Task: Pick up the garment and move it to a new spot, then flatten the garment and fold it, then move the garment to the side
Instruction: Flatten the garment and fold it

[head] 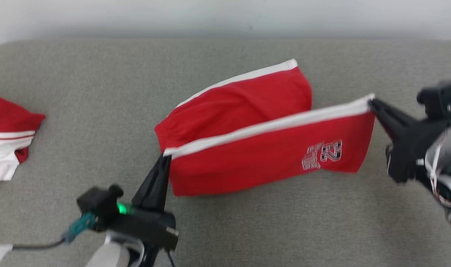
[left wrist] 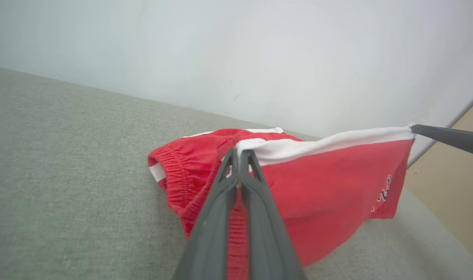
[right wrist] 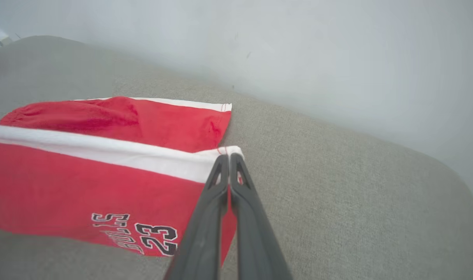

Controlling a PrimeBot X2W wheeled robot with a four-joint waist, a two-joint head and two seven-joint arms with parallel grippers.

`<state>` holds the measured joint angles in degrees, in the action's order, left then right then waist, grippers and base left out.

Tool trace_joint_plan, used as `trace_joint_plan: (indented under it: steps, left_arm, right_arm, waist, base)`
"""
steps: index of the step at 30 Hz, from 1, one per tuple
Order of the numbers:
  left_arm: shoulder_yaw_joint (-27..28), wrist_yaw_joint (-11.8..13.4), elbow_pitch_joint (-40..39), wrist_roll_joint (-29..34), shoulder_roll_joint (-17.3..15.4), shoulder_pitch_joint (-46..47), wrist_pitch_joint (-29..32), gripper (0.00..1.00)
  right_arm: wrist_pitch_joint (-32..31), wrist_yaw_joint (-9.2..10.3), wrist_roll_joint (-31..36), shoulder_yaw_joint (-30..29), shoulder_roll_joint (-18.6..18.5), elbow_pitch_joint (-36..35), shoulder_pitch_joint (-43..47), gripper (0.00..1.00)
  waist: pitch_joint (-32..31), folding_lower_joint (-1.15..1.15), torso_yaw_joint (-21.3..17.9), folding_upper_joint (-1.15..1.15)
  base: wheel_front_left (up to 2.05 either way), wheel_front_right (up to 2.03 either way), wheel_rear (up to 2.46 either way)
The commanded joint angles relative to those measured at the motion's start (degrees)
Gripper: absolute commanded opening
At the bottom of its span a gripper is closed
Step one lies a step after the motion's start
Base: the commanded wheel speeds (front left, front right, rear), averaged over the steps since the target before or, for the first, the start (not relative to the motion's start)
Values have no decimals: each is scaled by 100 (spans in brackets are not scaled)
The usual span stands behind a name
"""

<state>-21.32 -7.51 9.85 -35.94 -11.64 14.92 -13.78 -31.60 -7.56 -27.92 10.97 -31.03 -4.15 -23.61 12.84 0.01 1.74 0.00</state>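
Shorts (head: 262,159), red jersey fabric w/ white edge band & gathered elastic waist, hang stretched btwn the two grippers. L gripper (head: 166,157): long dark fingers pressed together, pinching the white band at the waist-end corner. R gripper (head: 371,101): fingers also pressed together, pinching the opposite corner of the same band at the leg-hem end.

The band runs taut & straight from L gripper across to R gripper. In head view R gripper sits higher and further back. The front leg panel drops below the band. Its lower edge close to L gripper looks down on the grey fabric-topped desk (head: 80,92). The end under R gripper is off the desk, w/ shadow beneath.

A "23" print (head: 323,154) w/ lettering next to it is on that panel, below R gripper and toward L gripper.

The other leg of the shorts lies on the desk beyond the band, btwn both grippers and the pale wall (head: 225,15). Its white hem strip is on the wall side.

A second garment, crumpled red-and-white cloth (head: 6,141), lies on the desk well out to the left of L gripper, apart from the shorts, cut off by the edge of head view.
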Motion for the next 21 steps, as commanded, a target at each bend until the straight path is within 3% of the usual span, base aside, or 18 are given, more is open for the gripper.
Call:
trace_joint_plan:
  steps: [1,8,21]
  left_arm:
    - [-19,10,181,-37,81,367,56,0]
    - [-89,78,944,62,379,1485,207,0]
    - [-22,184,1895,-47,670,2769,180,0]
  right_arm:
    - [141,15,-44,231,-107,374,-487,0]
    - [633,15,-36,1111,-294,1794,-2183,0]
    - [1498,15,20,2099,-30,3585,-4072,0]
  waist:
    - [429,-1,346,0]
    - [1025,-1,702,0]
    - [1620,-1,1042,0]
  base:
    - [0,0,0]
    - [0,0,0]
    - [0,0,0]
